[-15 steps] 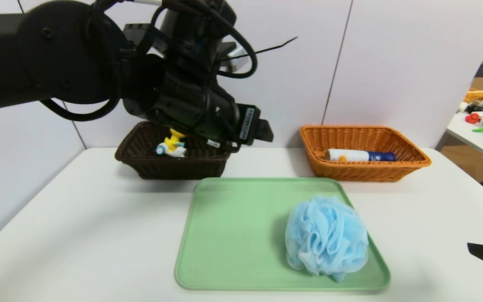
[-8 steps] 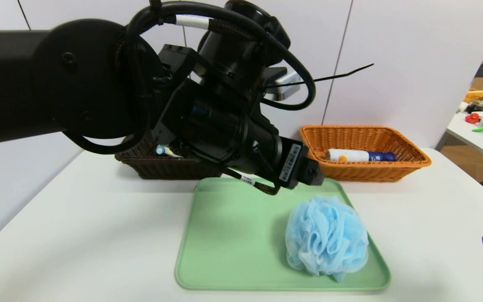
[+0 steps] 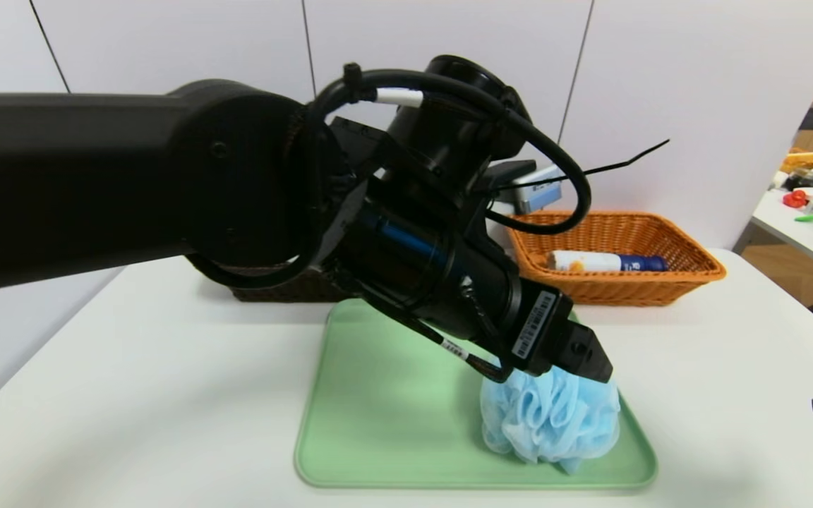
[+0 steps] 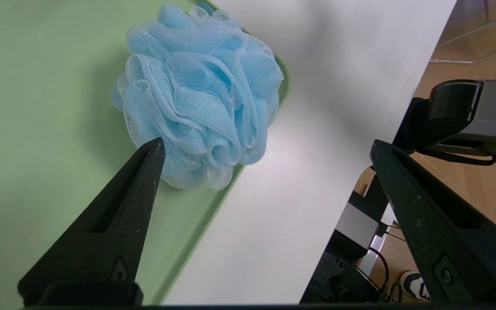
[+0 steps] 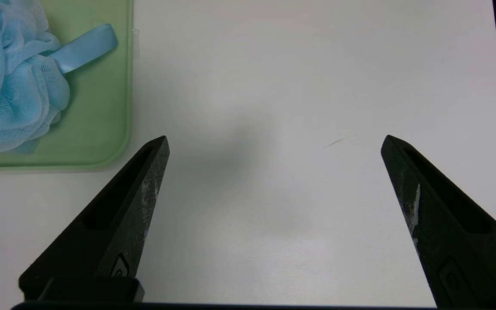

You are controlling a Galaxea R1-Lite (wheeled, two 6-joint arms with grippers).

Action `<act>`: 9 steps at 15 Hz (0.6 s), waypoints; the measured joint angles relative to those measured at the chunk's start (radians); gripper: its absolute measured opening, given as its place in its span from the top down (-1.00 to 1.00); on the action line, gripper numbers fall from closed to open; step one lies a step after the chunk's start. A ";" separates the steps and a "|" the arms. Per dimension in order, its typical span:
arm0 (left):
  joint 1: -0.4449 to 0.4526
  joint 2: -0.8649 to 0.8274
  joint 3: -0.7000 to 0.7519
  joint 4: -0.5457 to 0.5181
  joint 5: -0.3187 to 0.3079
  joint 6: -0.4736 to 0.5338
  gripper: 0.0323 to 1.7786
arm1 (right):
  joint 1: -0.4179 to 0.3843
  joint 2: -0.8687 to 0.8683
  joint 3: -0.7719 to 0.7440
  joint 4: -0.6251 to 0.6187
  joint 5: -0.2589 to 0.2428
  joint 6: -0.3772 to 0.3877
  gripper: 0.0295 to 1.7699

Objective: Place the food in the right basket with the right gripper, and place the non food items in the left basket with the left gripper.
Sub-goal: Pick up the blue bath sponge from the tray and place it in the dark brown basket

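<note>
Head view: white bottle (image 3: 586, 261) with dark blue cap end lies on its side in the orange wicker basket (image 3: 618, 276), long axis running left-right, blue end to the right. White body, orange marks near its left end, small white print on the blue.

Light-blue mesh pouf (image 3: 551, 420) sits on the right part of the green tray (image 3: 378, 423). Round, ruffled folds; right wrist view shows a flat blue ribbon loop sticking out from it. No clear long axis.

Left arm reaches in from the left, crossing in front of the dark brown basket (image 3: 286, 289), wrist angled down to the right. Left gripper (image 4: 267, 146) is over the pouf area, claw wide, nothing held. Right gripper (image 5: 276, 142) is over the white table (image 5: 274, 215) right of the tray, claw also wide, nothing between the fingers.
</note>
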 joint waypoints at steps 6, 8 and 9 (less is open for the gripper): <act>-0.014 0.163 -0.124 0.021 0.085 0.027 -0.90 | -0.001 0.000 0.003 -0.001 0.002 0.000 -0.92; -0.025 0.200 -0.129 0.030 0.093 0.032 -0.90 | 0.000 -0.002 0.005 0.000 0.004 0.001 -0.92; -0.029 0.213 -0.129 0.030 0.098 0.033 -0.90 | 0.000 -0.005 0.006 -0.001 0.004 0.001 -0.92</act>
